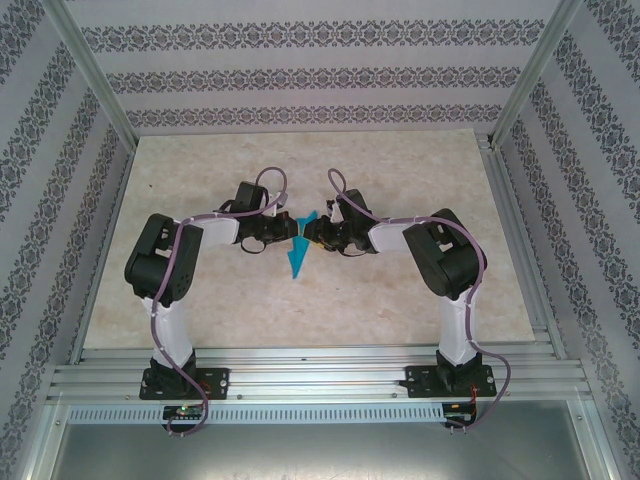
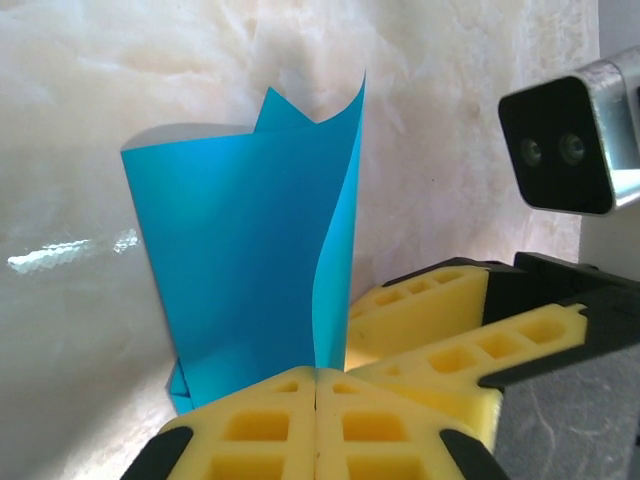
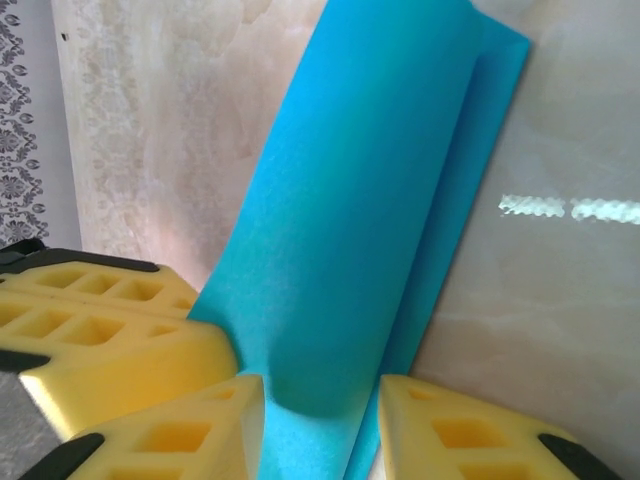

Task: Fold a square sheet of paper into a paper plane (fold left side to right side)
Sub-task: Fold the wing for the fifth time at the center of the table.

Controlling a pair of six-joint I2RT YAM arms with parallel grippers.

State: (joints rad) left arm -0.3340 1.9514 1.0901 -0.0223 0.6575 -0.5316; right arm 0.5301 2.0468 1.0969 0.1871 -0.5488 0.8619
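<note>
The blue paper is folded into a narrow layered shape with its point toward the near edge, and it lies mid-table between both arms. In the left wrist view the paper stands up with one loose flap curling, and its lower edge runs into the seam of my left gripper, whose yellow pads are shut on it. In the right wrist view the paper bulges up between the spread pads of my right gripper, which is open and straddles it. Both grippers meet at the paper's far end.
The marble-look tabletop stretches around the paper. Patterned walls and aluminium posts enclose it, with a rail at the near edge. The right wrist camera and the right gripper's fingers sit close beside my left gripper.
</note>
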